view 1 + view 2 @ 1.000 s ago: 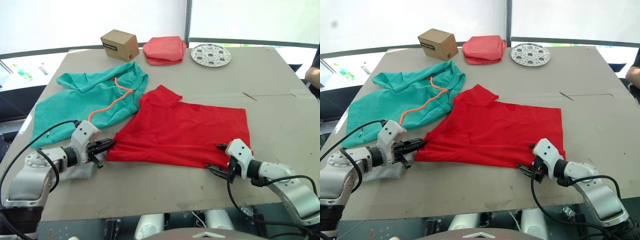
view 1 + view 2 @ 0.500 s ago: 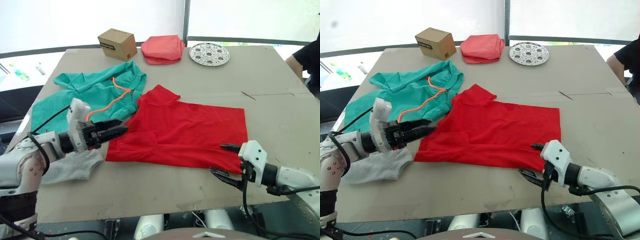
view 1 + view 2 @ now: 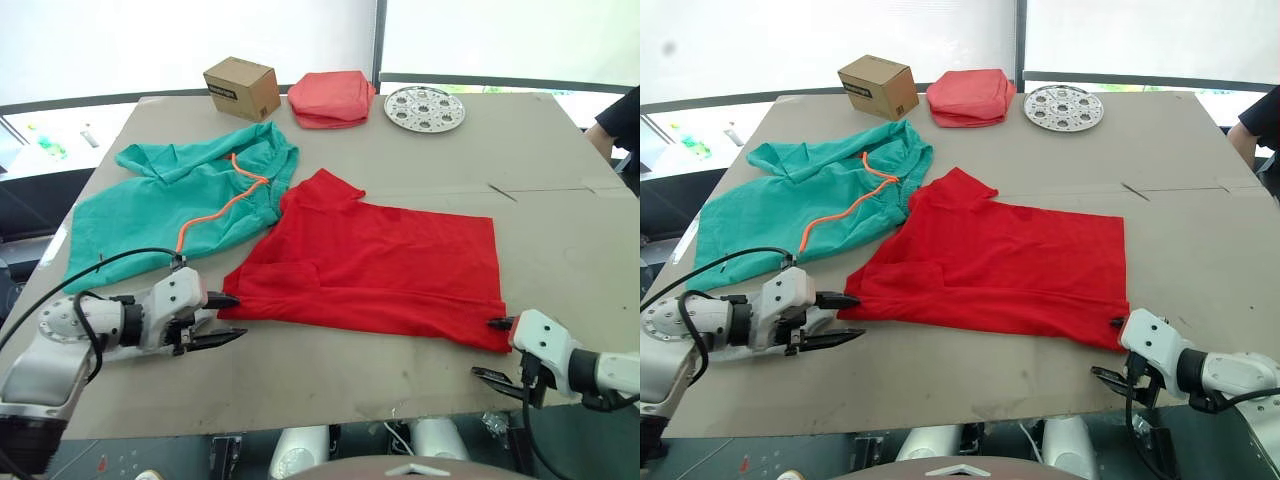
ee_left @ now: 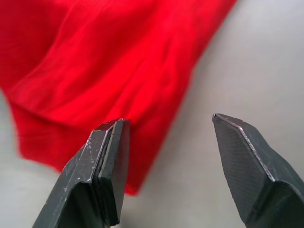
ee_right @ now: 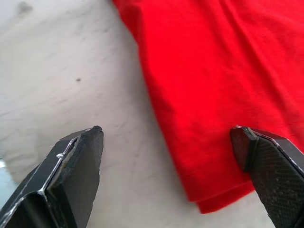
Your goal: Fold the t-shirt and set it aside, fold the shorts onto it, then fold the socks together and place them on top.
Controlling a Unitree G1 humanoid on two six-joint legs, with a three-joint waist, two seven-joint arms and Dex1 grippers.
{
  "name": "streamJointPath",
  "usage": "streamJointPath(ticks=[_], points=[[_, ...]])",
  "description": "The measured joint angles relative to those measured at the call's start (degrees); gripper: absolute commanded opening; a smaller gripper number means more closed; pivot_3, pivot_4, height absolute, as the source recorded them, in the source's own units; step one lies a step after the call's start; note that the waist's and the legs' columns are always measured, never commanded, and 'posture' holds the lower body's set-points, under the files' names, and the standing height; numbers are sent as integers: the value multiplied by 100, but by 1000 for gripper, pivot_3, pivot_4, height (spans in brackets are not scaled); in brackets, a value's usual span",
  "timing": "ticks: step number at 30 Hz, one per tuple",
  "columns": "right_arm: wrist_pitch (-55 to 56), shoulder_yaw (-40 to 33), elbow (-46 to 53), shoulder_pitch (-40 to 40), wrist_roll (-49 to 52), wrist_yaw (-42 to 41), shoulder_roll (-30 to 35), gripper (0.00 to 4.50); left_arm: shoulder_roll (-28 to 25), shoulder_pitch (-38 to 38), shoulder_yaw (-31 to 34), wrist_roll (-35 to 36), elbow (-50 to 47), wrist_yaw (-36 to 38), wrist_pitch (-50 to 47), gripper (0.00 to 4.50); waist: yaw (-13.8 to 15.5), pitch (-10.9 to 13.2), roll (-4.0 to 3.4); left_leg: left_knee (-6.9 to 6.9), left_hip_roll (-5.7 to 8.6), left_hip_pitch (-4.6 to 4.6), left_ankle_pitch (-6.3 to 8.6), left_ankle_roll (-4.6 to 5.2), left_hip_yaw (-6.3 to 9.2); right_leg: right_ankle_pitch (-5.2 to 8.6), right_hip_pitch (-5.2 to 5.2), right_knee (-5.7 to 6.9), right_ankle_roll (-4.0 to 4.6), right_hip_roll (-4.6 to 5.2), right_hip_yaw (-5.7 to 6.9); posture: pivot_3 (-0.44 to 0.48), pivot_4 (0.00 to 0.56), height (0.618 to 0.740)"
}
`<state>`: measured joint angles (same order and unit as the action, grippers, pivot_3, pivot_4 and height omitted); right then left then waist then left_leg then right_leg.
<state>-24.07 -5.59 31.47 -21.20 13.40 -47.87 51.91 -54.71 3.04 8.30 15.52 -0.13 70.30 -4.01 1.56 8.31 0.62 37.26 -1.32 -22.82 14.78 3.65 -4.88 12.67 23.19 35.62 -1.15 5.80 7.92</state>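
Nearest us, our left claw [image 3: 222, 319] hovers low over the worktop [image 3: 560, 200] with its two fingers spread apart, one finger tip at the near left corner of the t-shirt [image 3: 380, 262] and the other over bare board; nothing is held between them. Our right claw [image 3: 493, 349] sits at the worktop's near edge, also spread wide and empty, just beside the shirt's near right corner (its wrist view shows that corner [image 5: 209, 95] lying flat between the two fingers). Under the left arm a little grey cloth peeks out, too hidden for us to say whether it is the socks.

The t-shirt lies spread across the middle of the worktop, mostly flat, with one sleeve pointing toward the far side. Just beyond and to its left lie the shorts [image 3: 180, 195], rumpled, their orange cord [image 3: 215, 212] trailing over the fabric; their edge touches or slightly overlaps the shirt's far left corner.

Along the far edge stand a small cardboard box [image 3: 240, 88], a folded pink cloth bundle [image 3: 331, 98] beside it, and a round metal plate with holes [image 3: 424, 108]. At the far right edge we see a person's arm [image 3: 615, 135].
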Motion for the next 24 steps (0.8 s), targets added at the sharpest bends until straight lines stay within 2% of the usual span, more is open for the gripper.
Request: streamJointPath(ticks=[1,3,8,9,10,18,24], points=[[-40,47,-10,38,-8,5,-6,3645,16,-42,-74,-135,159,-30,223,2778,-8,-2,3,-3,-1,0,0,0,0,0,1,0,0,0,1,0,150,736],[-144,153,-59,182,-30,51,-59,2609,37,-159,-174,-305,427,-52,664,2040,-20,-5,8,-4,-2,2,0,0,0,0,1,0,0,2,6,0,150,736],[-365,247,-130,470,-121,169,-56,574,64,-160,-206,-210,400,0,672,107,-35,-6,3,0,-1,4,0,2,-10,-1,1,0,-2,24,20,0,150,736],[-460,244,-150,542,-128,180,-19,196,63,-76,-230,-140,241,73,608,0,-43,-6,0,1,0,4,1,3,-13,-1,1,0,-2,27,21,0,150,736],[-533,239,-150,580,-130,185,7,39,62,-5,-231,-59,111,119,523,0,-46,-6,0,1,0,3,1,3,-12,-1,1,0,-2,28,22,0,150,736],[-1419,-269,-121,626,-119,109,600,39,-76,797,-333,272,-1092,333,-88,0,13,1,-8,-10,2,-3,5,10,-6,-1,1,-10,-2,29,42,0,150,736],[-1711,-684,173,-64,-47,-222,939,39,-102,1517,-204,395,-1729,225,-318,0,77,1,-8,-16,1,-5,6,10,4,0,-1,-15,-4,26,56,0,150,736]])
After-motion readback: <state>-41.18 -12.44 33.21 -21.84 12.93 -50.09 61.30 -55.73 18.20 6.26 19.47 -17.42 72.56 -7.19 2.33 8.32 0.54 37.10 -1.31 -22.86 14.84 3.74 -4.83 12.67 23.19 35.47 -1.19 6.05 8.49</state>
